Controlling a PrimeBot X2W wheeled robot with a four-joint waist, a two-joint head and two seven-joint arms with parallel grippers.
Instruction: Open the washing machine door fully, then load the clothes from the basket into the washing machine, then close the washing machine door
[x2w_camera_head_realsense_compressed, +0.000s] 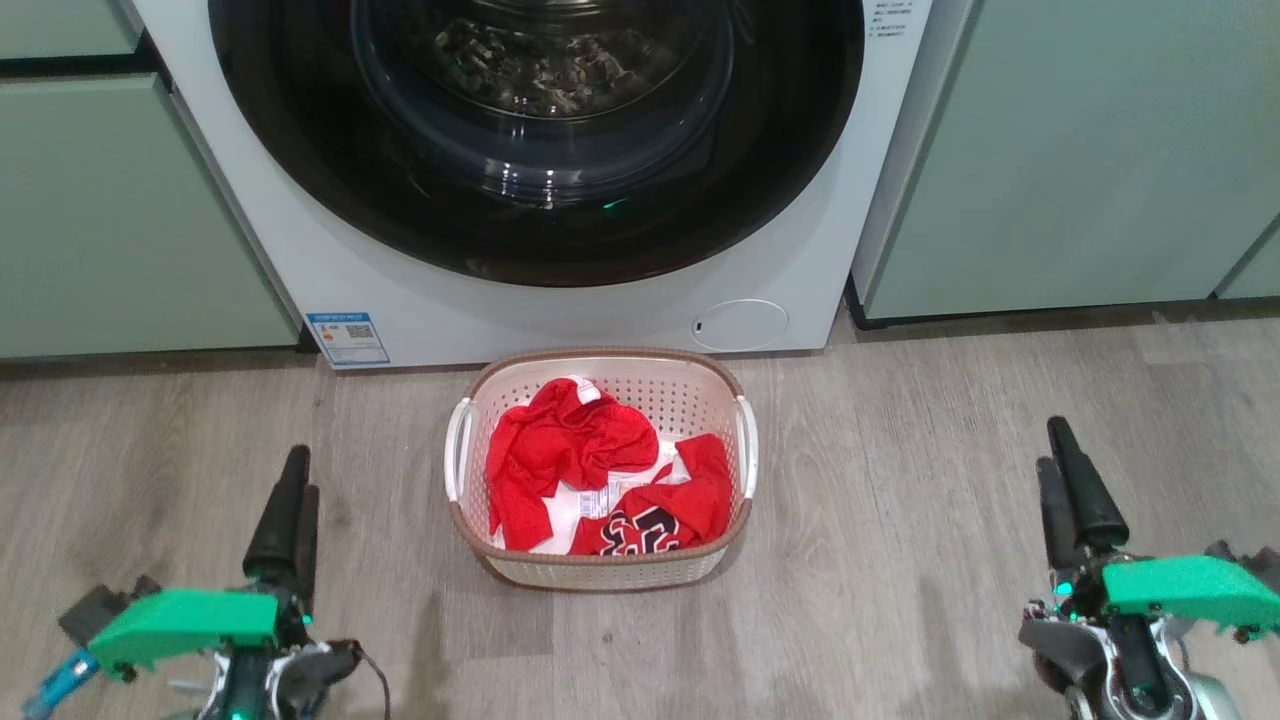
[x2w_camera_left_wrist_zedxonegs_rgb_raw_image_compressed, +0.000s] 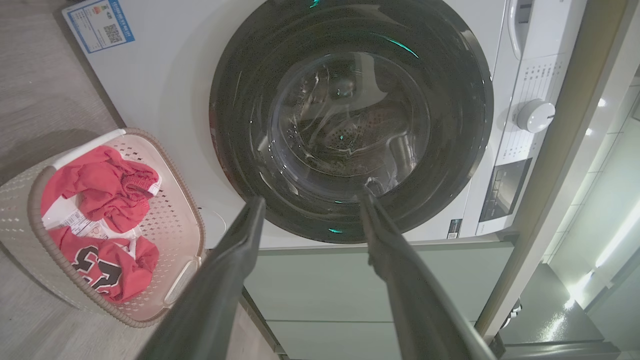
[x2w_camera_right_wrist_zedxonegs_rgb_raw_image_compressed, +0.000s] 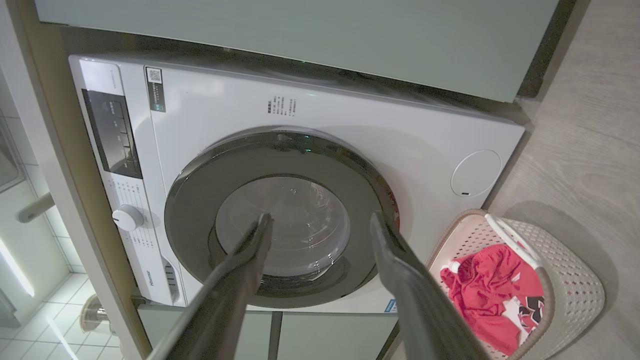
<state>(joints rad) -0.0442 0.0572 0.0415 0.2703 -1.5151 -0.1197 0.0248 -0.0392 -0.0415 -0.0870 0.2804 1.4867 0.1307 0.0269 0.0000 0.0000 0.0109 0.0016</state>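
Left gripper (x2w_camera_head_realsense_compressed: 300, 475) hangs low over the floor (x2w_camera_head_realsense_compressed: 900, 450) at the left, its two dark fingers spread and holding nothing. In its wrist view the door's glass shows between the parted tips. Right gripper (x2w_camera_head_realsense_compressed: 1052, 445) hangs at the far right, likewise spread and empty.

Between them, well apart from both, the basket (x2w_camera_head_realsense_compressed: 600, 353) stands on the floor just in front of the washer (x2w_camera_head_realsense_compressed: 400, 290). The clothes (x2w_camera_head_realsense_compressed: 570, 440) lie crumpled inside it, red, with the black-and-white print at the near end.

Behind the basket the door (x2w_camera_head_realsense_compressed: 300, 150) sits shut, flat against the washer's white front. A blue sticker (x2w_camera_head_realsense_compressed: 346, 338) marks the front's lower left corner and a round cap (x2w_camera_head_realsense_compressed: 740, 325) its lower right. Pale green cabinets (x2w_camera_head_realsense_compressed: 1080, 150) flank the washer.
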